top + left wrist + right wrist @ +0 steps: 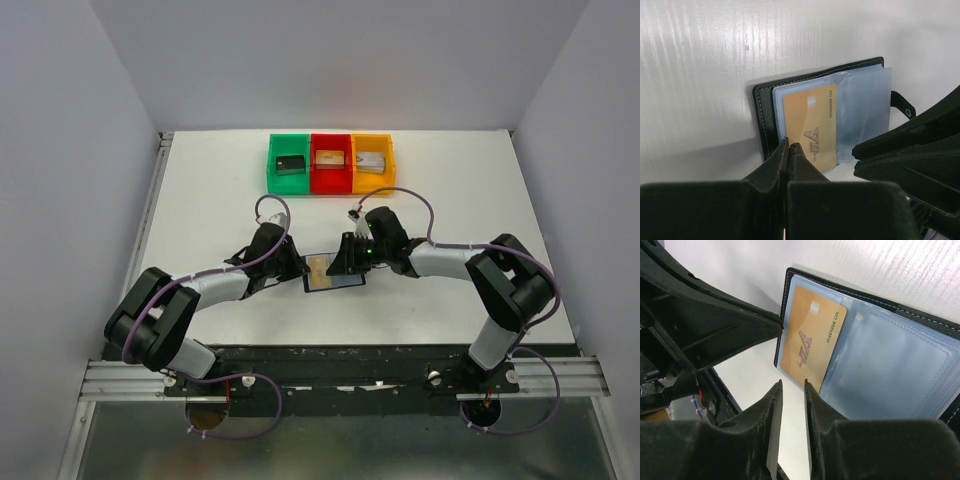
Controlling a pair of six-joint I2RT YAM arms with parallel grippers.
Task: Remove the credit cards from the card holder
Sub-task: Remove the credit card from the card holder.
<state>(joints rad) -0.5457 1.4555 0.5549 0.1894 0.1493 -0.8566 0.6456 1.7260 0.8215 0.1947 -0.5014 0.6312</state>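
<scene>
Left wrist view shows the left tool [789,145] closed, tips against the card holder [762,115] edge, likely pinning it while the right tool [793,385], slightly open, nears the tan-gold card [807,127].

The left arm [205,288] and right arm [450,262] pair black joint housings with light grey link tubes. A purple cable [268,203] loops along each. The left claw [788,145] and right claw [792,386] are matte black and tapered. A green indicator light [368,250] glows mid-frame.
</scene>
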